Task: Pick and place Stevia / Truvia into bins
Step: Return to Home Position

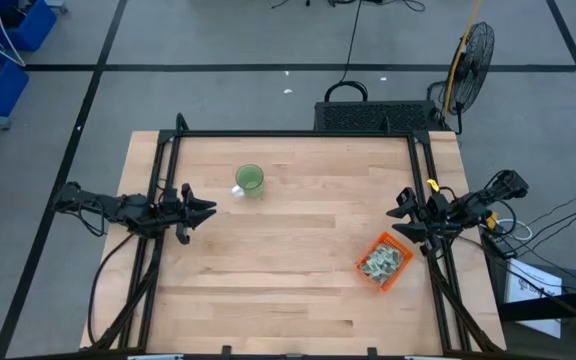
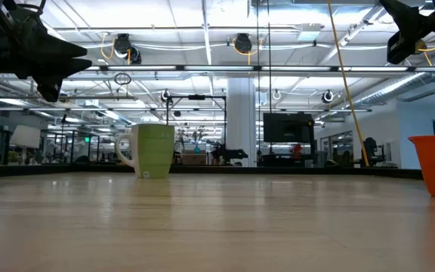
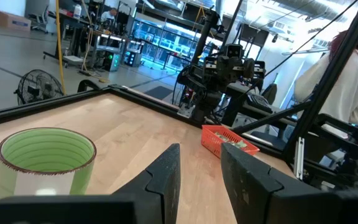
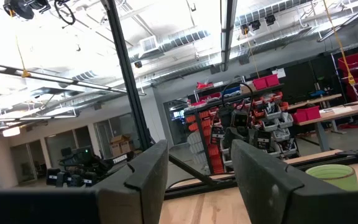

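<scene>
The orange bin [image 1: 384, 263] sits on the wooden surface [image 1: 288, 300] close to its right edge, nearer the near right corner than the far one, turned at an angle to that edge. The Stevia packets [image 1: 382, 260] lie heaped inside it, a pale green and white jumble filling its floor; no loose packet shows on the bare wood. A green cup [image 1: 249, 180] stands upright towards the far edge, left of the middle, well apart from the bin. The left claw [image 1: 206, 208] hangs above the left edge about halfway along it, pointing in across the surface, its fingers [image 3: 166, 177] a little parted with nothing between them. From its wrist view the cup is close by and the bin lies farther off, in front of the other arm. The right claw [image 1: 400, 212] hangs above the right edge, just on the far side of the bin and raised clear of it. Its fingers [image 4: 145, 177] are spread with an empty gap between them. A person in a white top [image 3: 337, 78] stands beyond the right edge.
</scene>
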